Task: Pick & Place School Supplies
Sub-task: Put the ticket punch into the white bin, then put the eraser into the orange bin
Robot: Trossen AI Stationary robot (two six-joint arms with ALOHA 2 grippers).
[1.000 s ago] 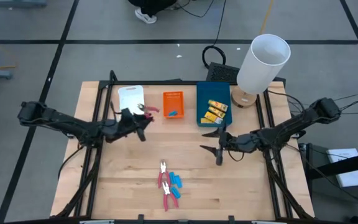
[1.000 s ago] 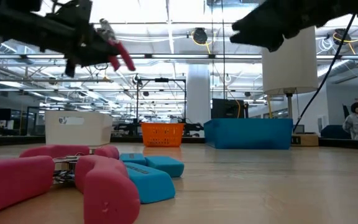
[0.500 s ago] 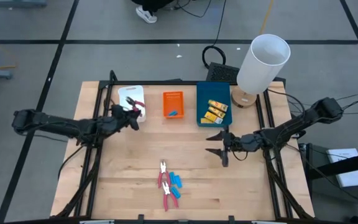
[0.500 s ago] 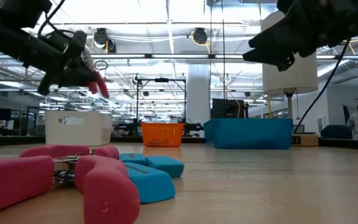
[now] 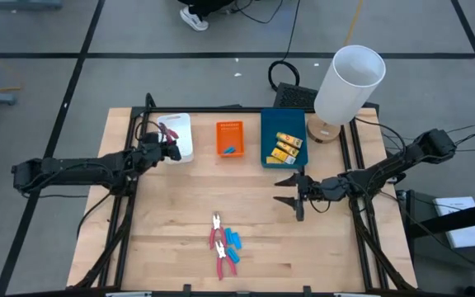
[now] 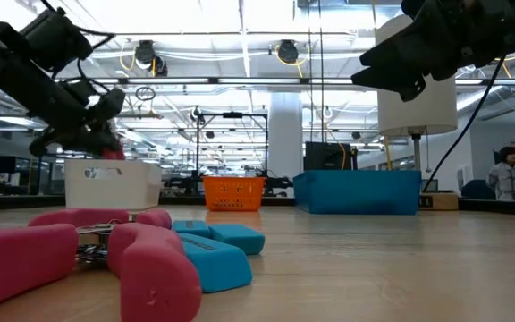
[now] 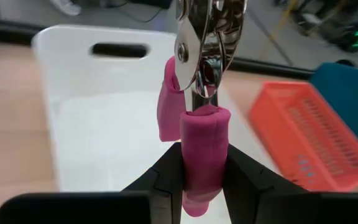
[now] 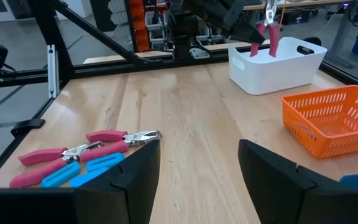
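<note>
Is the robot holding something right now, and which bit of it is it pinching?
Yes. The left gripper holds pink-handled pliers over the white bin, pinching one pink handle, metal jaws pointing away. The right gripper is open and holds nothing.

No text, label, brand, number or sign could be read. Dark print was seen on the yellow rectangular packets in the blue plastic tray, and a small dark mark on the white plastic bin, but neither could be made out.
</note>
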